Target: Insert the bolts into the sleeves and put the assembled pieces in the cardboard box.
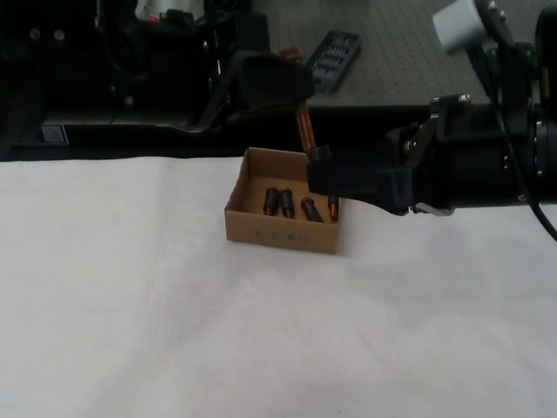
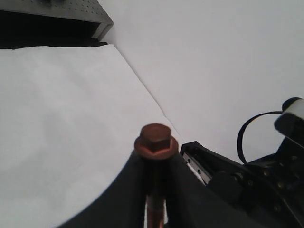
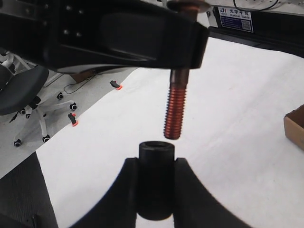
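**Bolt poised over the sleeve, not yet entered**

The copper bolt (image 3: 175,107) hangs thread-down just above the black sleeve (image 3: 156,161). Its tip is apart from the open mouth and seems slightly off the bore's line. The left jaws are clenched on the bolt under its head, and the right jaws grasp the sleeve upright.

The next move likely calls for centring the tip, then a straight descent, since a slanted entry could bind.

Both hang off to one side of the cardboard box (image 1: 280,226), where several assembled pieces (image 1: 286,202) lie. The box stands on the white-covered desk (image 1: 174,305), its rim well below the right jaws.
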